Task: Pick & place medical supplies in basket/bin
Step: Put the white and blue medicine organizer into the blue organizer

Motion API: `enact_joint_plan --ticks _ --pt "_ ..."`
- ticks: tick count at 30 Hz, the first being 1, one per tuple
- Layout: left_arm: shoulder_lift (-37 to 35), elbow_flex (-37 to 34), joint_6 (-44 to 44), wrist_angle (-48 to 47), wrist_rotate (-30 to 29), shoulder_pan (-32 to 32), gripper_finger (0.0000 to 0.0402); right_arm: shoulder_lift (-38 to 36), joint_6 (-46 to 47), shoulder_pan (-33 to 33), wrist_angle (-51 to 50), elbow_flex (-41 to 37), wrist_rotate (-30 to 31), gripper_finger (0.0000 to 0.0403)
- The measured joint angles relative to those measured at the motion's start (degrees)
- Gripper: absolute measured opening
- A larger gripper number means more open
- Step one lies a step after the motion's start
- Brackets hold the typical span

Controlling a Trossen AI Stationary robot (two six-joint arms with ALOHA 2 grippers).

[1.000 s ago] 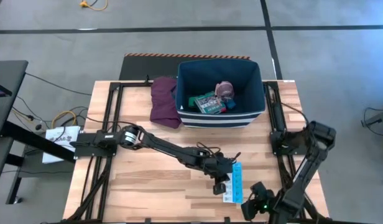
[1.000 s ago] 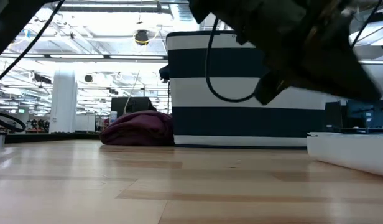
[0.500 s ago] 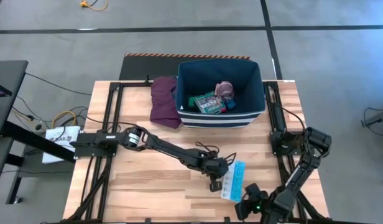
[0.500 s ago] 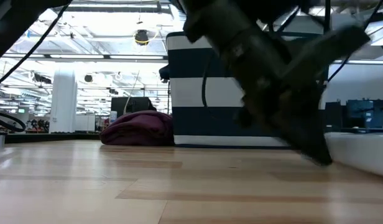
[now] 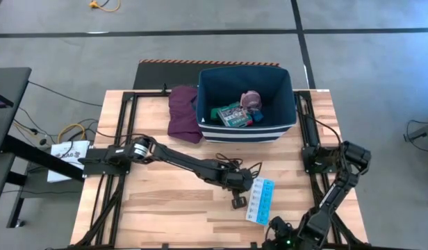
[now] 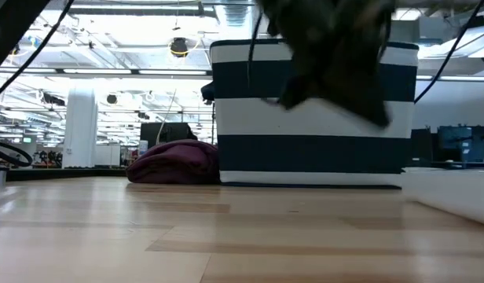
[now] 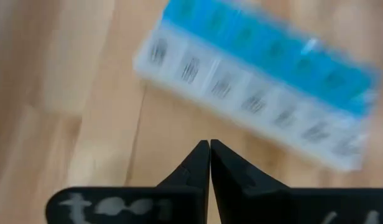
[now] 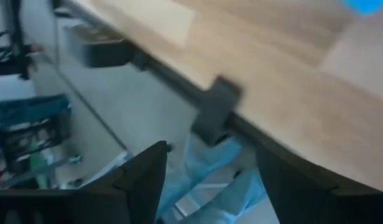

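The blue-white pill strip (image 5: 260, 201) lies flat on the wood near the table's near edge, slanted; the left wrist view shows it (image 7: 253, 87) just ahead of my fingers. My left gripper (image 5: 240, 201) (image 7: 209, 146) is shut and hangs just left of the strip, clear of it and above the table. My right gripper (image 5: 280, 239) (image 8: 210, 186) is open at the near edge, past the table top. The navy bin (image 5: 246, 76) (image 6: 313, 110) stands at the far side and holds the green-red box (image 5: 233, 114) and pink roll (image 5: 251, 101).
The maroon folded cloth (image 5: 183, 111) (image 6: 175, 163) lies against the bin's left wall. Black frame rails run along both table sides. Bare wood stretches across the table's middle and left. The right wrist view looks over the near table edge onto the floor.
My left gripper has moved a little toward the table's left. The pill strip has turned from straight to slanted, its near end swung left. My right arm has drawn back toward the near edge.
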Motion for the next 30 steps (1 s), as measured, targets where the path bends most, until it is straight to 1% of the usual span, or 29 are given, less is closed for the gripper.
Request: enact_joint_plan --ticks 2,4,6,9,10,11,13,15,17,22,25,28,30 --pt "-1.74 0.17 1.05 1.80 0.33 0.21 0.0000 0.02 -2.04 -0.24 3.01 0.00 0.45 0.0251" --pt "-2.34 0.22 1.19 4.14 1.96 0.61 0.0000 0.02 -2.76 -0.38 6.44 0.00 3.20 0.0254" --pt "-2.02 0.22 0.32 6.30 6.17 1.24 0.0000 0.04 -2.87 -0.38 11.46 0.00 8.73 0.0255" --pt "-0.66 0.17 -1.63 8.58 14.76 2.41 0.0000 0.04 -4.96 -0.30 20.42 0.00 20.84 0.0255" --pt "-0.53 0.13 -1.82 7.76 16.27 2.79 0.0000 0.04 -7.33 -0.26 23.12 0.00 24.68 0.0255" --pt "-0.50 0.04 -1.95 7.70 16.72 3.11 0.0000 0.04 -10.10 -0.40 25.56 0.00 27.64 0.0255" --pt "-0.59 0.07 -1.55 8.87 14.79 3.66 0.0000 0.04 -13.90 -0.42 27.69 0.02 30.75 0.0255" --pt "-1.36 0.07 -1.04 8.83 13.42 4.30 0.0000 0.04 -13.88 -0.44 27.74 0.00 31.75 0.0255" --pt "-1.76 0.14 -1.04 10.34 13.84 4.93 0.0000 0.04 -12.69 -0.06 26.71 0.00 32.73 0.0255" --pt "-1.78 0.15 -1.06 9.70 13.67 5.24 0.0000 0.00 -11.45 1.87 24.48 0.00 35.67 0.0255" --pt "-1.78 0.15 -1.09 9.97 12.44 5.07 0.0000 -0.02 -10.53 3.78 22.27 -0.02 40.71 0.0255" --pt "-1.76 0.13 -1.19 11.52 12.98 5.11 0.0000 -0.05 -5.16 6.30 16.82 -0.02 46.75 0.0255" --pt "-1.76 0.13 -2.25 12.12 14.12 5.15 0.0000 -0.28 -2.42 7.82 13.14 -0.04 49.06 0.0255"
